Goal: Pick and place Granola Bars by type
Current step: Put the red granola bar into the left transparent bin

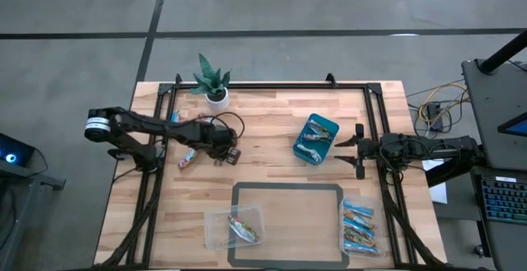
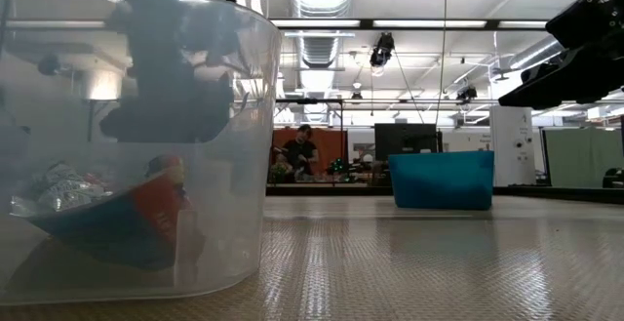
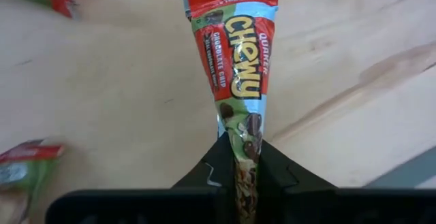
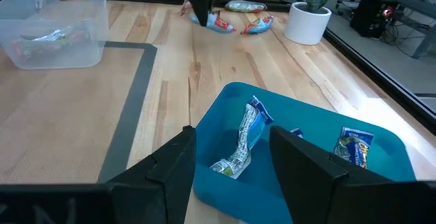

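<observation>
Fingers [image 3: 211, 176] of our left gripper [image 3: 242, 183] pinch a bar [image 3: 235, 54] reading "Quaker Chewy, Chocolate Chip", low over the table [image 1: 272, 151]. Our right gripper [image 4: 228, 163] waits spread beside the teal bin [image 4: 381, 183], where more bars [image 4: 246, 139] lie.

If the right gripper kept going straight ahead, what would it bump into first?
Most likely the teal bin: it sits right in front of the open right gripper, with wrapped bars inside.
</observation>
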You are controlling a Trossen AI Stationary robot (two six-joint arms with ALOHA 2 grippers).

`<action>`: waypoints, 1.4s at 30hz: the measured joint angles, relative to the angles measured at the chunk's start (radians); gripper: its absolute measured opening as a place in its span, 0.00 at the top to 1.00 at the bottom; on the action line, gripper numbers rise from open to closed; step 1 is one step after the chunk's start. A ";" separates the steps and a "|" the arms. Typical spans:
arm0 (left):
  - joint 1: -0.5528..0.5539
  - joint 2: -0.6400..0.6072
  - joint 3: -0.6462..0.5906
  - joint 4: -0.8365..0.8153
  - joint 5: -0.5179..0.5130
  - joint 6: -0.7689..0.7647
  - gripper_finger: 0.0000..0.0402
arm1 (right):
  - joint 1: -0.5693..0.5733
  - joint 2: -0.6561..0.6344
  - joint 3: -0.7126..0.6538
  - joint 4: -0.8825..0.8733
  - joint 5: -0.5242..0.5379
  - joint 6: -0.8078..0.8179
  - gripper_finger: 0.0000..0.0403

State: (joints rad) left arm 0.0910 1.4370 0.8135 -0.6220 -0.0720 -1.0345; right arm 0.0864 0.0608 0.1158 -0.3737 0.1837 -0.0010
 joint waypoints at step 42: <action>-0.613 -0.027 0.417 -0.430 -0.201 -0.626 0.98 | 0.000 0.000 0.000 0.000 0.000 0.000 0.56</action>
State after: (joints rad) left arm -0.5217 1.4098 1.2304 -1.0520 -0.2731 -1.6606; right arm 0.0864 0.0608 0.1158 -0.3737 0.1833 -0.0010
